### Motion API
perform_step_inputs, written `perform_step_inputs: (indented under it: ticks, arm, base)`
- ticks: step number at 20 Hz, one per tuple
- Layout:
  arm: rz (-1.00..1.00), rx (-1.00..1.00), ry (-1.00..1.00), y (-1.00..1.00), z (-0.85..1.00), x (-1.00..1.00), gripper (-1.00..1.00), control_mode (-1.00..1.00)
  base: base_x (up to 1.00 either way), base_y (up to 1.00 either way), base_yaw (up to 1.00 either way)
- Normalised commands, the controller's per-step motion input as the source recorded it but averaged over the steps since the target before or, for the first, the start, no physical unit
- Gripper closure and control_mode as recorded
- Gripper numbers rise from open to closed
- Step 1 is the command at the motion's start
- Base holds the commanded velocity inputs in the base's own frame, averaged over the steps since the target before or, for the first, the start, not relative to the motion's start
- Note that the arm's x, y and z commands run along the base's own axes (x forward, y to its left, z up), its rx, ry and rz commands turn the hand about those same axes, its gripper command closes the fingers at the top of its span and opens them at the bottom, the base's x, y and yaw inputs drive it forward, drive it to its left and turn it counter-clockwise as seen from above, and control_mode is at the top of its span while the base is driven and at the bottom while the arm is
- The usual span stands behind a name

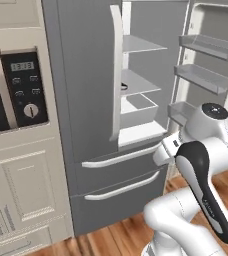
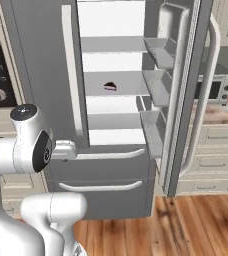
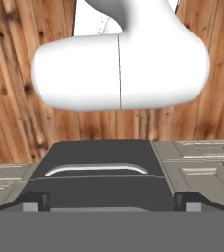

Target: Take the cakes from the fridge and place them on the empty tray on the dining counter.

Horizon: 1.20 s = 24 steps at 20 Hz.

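The fridge stands in front of me with its left door shut and its right door swung open. On a middle glass shelf inside lies one of the cakes, a small dark chocolate wedge with a pink-white layer, also visible as a dark speck. My gripper is open and holds nothing. It points down at the floor in front of the fridge's lower drawer, well below the cake's shelf. The tray and the dining counter are out of view.
A cream cabinet with a black oven panel borders the fridge on the left. The open door's shelves jut out on the right. Beyond it a toaster oven sits on a counter. Wooden floor lies below.
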Motion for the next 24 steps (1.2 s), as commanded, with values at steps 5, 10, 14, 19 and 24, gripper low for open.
perform_step_inputs:
  ticks: [5,10,14,19,24]
  arm:
    - [0.00,0.00,0.00,0.00,0.00,0.00,-1.00,1.00]
    - [0.00,0.00,0.00,0.00,0.00,0.00,-1.00,1.00]
    - [0.00,0.00,0.00,0.00,0.00,0.00,-1.00,1.00]
    - [0.00,0.00,0.00,0.00,0.00,0.00,-1.00,1.00]
    - [0.00,0.00,0.00,0.00,0.00,0.00,-1.00,1.00]
  base:
    - [0.45,-0.33,0.06]
    - [0.47,-0.36,0.06]
    - [0.47,-0.26,0.04]
    - [0.53,-0.03,0.00]
    - [0.49,-0.05,0.00]
